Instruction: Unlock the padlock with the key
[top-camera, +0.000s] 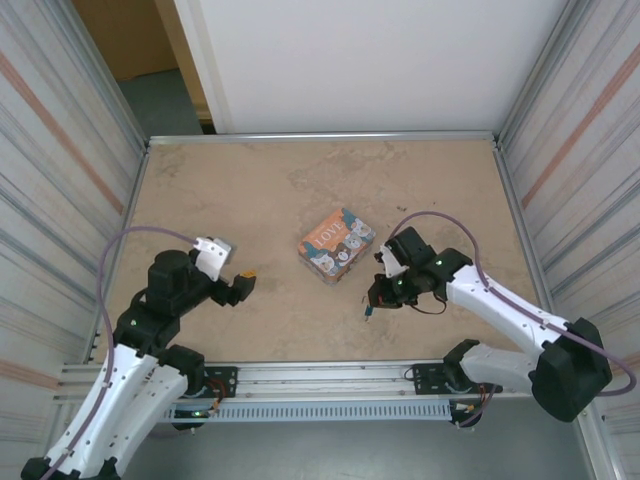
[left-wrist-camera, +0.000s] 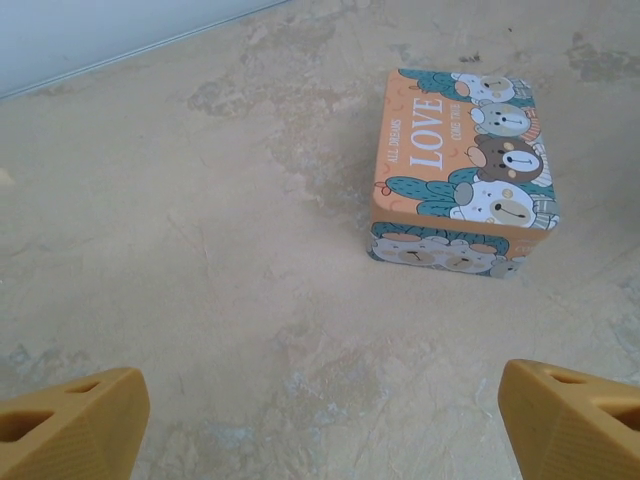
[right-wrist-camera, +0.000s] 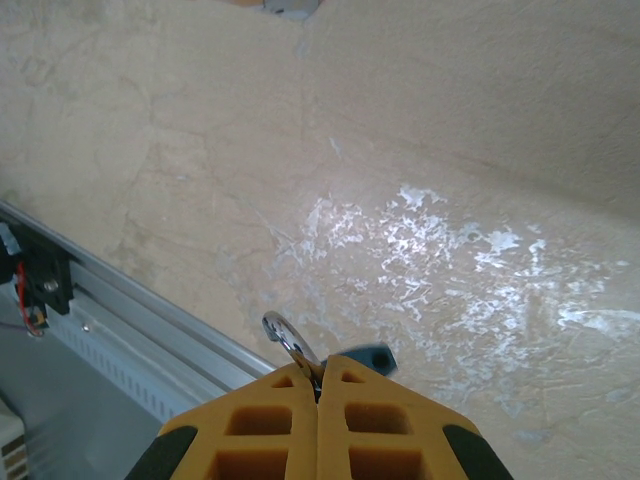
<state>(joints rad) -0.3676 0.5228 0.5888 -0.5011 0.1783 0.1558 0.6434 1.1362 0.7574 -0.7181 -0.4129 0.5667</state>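
- A beige, mottled table (top-camera: 230, 190) stands between ribbed metal panels (top-camera: 60, 180), with a white board behind; a printed tin box (top-camera: 337, 244) with cartoon bears sits near its middle.
- The right gripper (top-camera: 378, 296) hangs low just to the right of the tin, its pads pressed together on the key (right-wrist-camera: 372, 357); in its wrist view a bluish key head and a curved steel piece (right-wrist-camera: 285, 335) poke out past the fingertips, over bare table not far from the front rail (right-wrist-camera: 150, 330).
- The left gripper (top-camera: 242, 282) hovers left of the tin, spread wide and holding nothing; its yellow fingers (left-wrist-camera: 72, 420) frame the tin from below in its own camera.
- Where the padlock lies I cannot tell; no side of the tin that faces a camera carries a hasp or lock that I can make out.
- The step in hand looks like bringing the key to the lock; to do it well, the blade should stick out straight and clear of the pads; the free left gripper would best steady the lock body with the keyhole turned toward the key; go in along the keyway's line, then twist without prying.
- The key's blade is hard to find; the pads hide how much of the key they hold and which way it points; from above the key is a small dark sliver under the wrist.
- The tin's far sides are unseen.
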